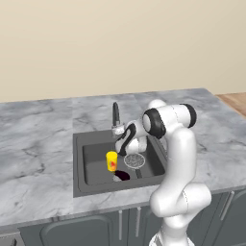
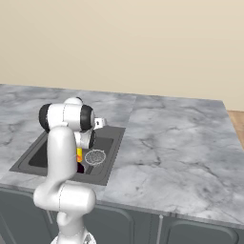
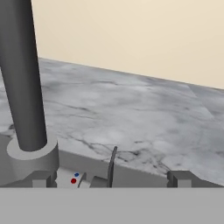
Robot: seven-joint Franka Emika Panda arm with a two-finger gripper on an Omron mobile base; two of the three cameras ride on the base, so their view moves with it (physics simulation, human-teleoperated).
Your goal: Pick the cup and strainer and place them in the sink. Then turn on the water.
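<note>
The yellow cup [image 1: 111, 161] stands upright inside the dark sink [image 1: 77, 163], and the strainer [image 1: 134, 160] lies beside it on the right with its round mesh head showing. In the right base view the cup [image 2: 79, 155] peeks out from behind my arm next to the strainer [image 2: 95, 156]. My gripper [image 1: 121, 139] hovers low at the foot of the dark tap [image 1: 116, 114], open and holding nothing. In the hand view the gripper [image 3: 111, 178] stands wide, with the thick tap column [image 3: 22, 74] at the left and the thin lever [image 3: 112, 167] between the fingertips. No water runs.
Grey-white marble counter [image 1: 38, 144] surrounds the sink, with a wide stretch [image 2: 176, 147] to its right. A plain beige wall stands behind. Dark cabinet fronts [image 1: 77, 233] run under the counter edge. A dark spot [image 1: 122, 175] lies on the basin floor.
</note>
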